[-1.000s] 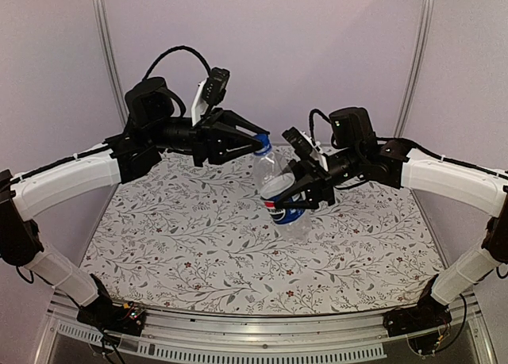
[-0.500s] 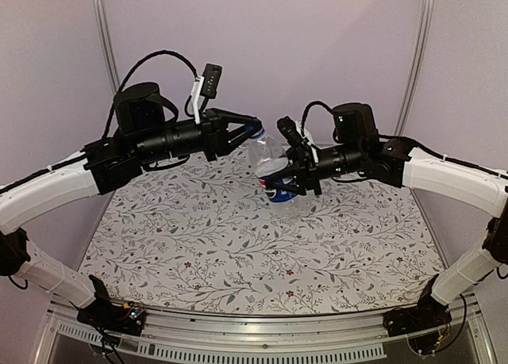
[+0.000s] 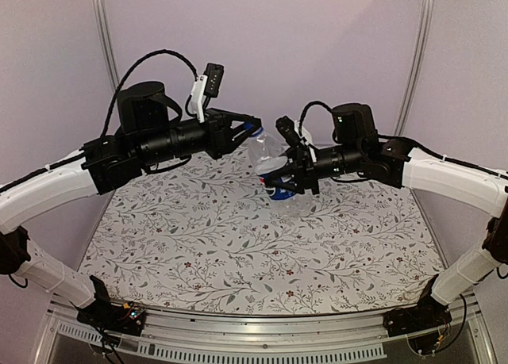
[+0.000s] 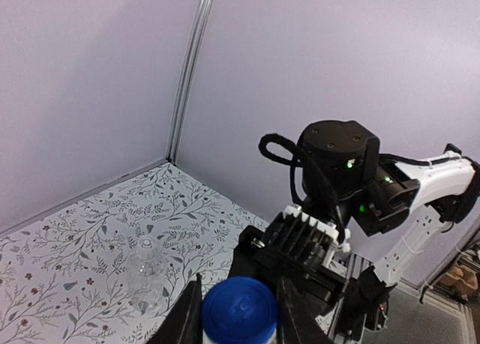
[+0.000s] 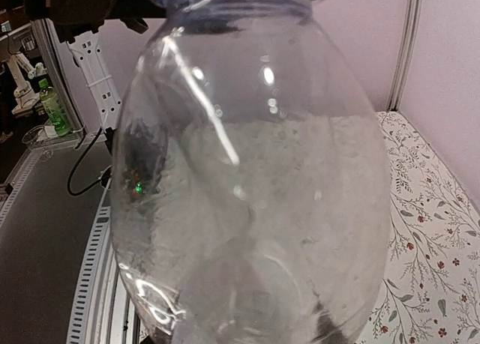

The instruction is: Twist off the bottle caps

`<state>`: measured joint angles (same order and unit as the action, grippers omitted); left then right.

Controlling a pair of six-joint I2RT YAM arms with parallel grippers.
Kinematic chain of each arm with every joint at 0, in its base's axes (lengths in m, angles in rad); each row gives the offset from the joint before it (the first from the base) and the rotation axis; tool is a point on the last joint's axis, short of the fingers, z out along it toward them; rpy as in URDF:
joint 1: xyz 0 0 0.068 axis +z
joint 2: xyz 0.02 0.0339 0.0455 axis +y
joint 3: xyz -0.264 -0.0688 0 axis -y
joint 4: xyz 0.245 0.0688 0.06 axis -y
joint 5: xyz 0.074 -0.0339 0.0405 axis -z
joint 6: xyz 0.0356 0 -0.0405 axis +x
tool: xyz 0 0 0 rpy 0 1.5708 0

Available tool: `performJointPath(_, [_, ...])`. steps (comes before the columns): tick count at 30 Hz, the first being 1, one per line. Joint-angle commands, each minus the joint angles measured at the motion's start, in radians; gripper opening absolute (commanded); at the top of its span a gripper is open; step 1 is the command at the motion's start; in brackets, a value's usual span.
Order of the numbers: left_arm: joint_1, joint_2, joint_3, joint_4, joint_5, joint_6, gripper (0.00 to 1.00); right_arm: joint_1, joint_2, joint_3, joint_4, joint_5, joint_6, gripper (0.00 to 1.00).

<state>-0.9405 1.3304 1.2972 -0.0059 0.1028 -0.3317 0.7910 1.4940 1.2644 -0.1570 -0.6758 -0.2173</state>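
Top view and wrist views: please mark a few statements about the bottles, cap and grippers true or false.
1. The left gripper is shut on the blue cap. True.
2. The right gripper is open and empty. False: it is shut on the body of the Pepsi bottle.
3. A plain bottle stands upright on the table. True, as the left wrist view shows.
4. The blue cap lies loose on the table. False: it is at the Pepsi bottle's top, held in the left gripper.
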Motion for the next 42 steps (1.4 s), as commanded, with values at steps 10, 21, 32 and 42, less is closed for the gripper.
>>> performJointPath(10, [0.021, 0.007, 0.038, 0.057, 0.056, 0.058, 0.66, -0.004, 0.001, -0.01, -0.041, -0.102, -0.001, 0.38])
performJointPath(21, [0.14, -0.001, 0.017, 0.121, 0.539, 0.089, 0.83, -0.005, -0.001, -0.019, -0.041, -0.282, -0.029, 0.38])
performJointPath(32, [0.181, 0.067, -0.007, 0.277, 0.928, 0.115, 0.8, -0.004, 0.025, 0.009, -0.059, -0.452, -0.042, 0.39])
performJointPath(42, [0.179, 0.164, 0.052, 0.331, 1.013, 0.06, 0.64, -0.004, 0.037, 0.01, -0.059, -0.466, -0.042, 0.39])
